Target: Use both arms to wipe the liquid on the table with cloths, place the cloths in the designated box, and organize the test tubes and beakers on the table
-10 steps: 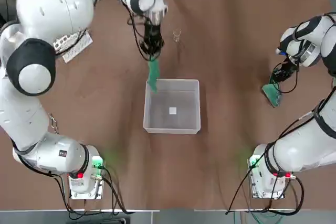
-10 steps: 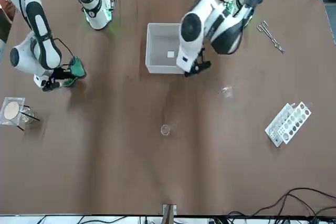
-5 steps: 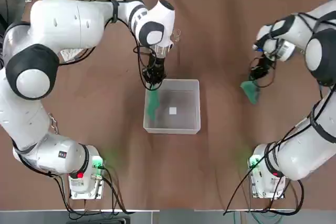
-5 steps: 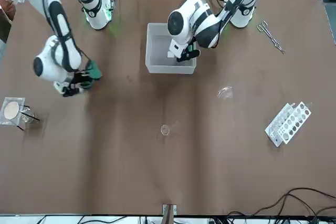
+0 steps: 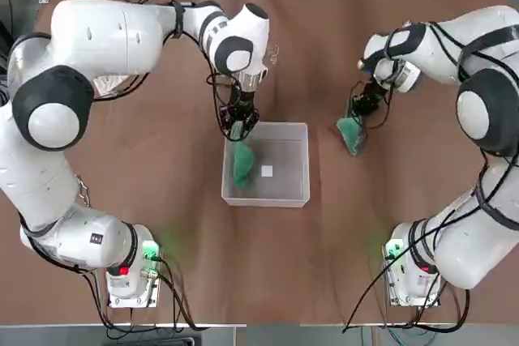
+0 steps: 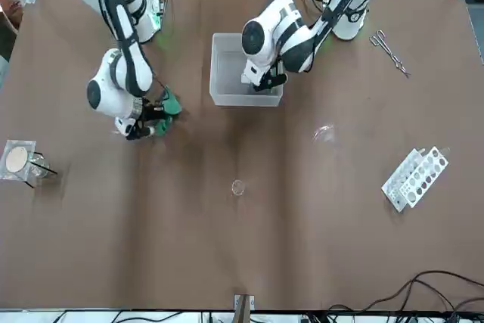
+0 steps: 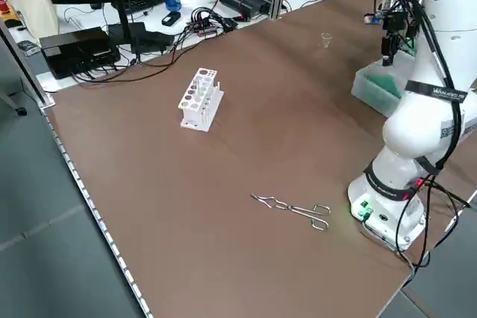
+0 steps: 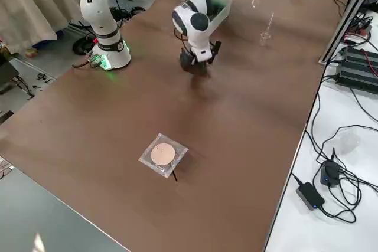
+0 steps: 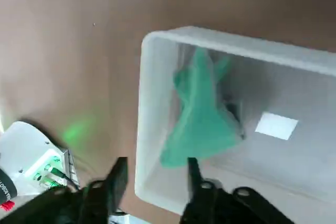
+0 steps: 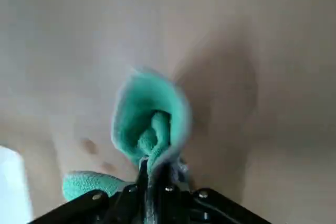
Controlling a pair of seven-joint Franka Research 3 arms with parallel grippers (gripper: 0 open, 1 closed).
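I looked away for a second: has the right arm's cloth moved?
Yes. The right pincer, shut on its cloth, has carried it across the table toward the box, now just beside it.

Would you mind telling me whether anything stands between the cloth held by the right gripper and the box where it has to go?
Nothing visible does. The right gripper holds its cloth beside the box, with only bare table between them. The left gripper hovers over the box's far edge, above the other cloth inside.
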